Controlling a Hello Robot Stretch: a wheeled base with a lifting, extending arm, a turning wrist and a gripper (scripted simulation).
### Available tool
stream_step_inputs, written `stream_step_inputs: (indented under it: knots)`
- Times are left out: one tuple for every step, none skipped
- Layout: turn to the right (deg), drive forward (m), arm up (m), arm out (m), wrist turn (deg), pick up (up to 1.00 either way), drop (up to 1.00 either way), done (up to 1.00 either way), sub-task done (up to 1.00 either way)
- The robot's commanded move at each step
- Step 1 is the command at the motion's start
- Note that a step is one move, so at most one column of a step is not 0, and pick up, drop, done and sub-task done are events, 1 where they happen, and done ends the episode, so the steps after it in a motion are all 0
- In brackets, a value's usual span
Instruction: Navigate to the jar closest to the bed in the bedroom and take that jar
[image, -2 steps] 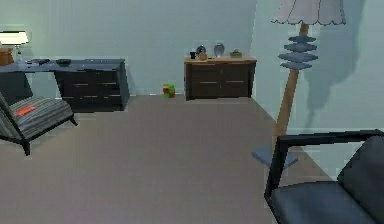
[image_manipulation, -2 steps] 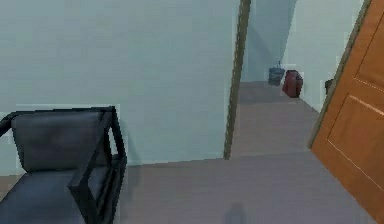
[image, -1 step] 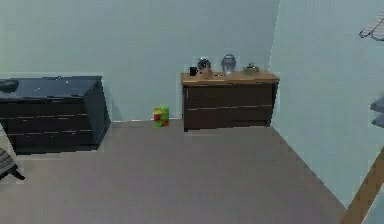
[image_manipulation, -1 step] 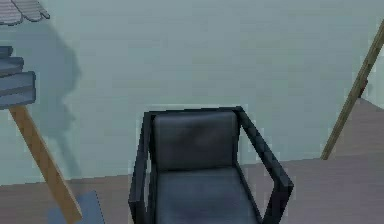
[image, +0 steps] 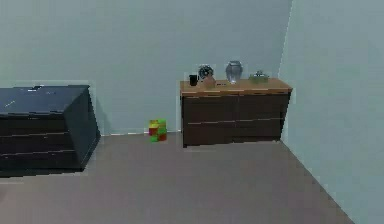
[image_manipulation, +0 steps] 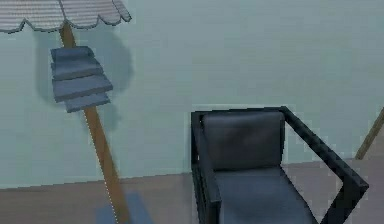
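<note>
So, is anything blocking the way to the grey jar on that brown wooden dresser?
Nothing visible does. The grey urn-shaped jar stands on the brown wooden dresser, with bare floor in front. A red, green and yellow block sits left of the dresser, off that path.

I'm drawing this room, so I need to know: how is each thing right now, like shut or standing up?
Brown dresser: drawers shut, standing against the wall.
Dark dresser: drawers shut.
Silver jar: upright on the brown dresser.
Coloured block: resting on the floor by the wall.
Floor lamp: standing; lit or not, cannot tell.
Armchair: upright, seat bare.
</note>
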Motion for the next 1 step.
stream_step_inputs:
  knots:
    - [3.0, 0.0, 0.0, 0.0, 0.0, 0.0, 0.0, 0.0, 0.0]
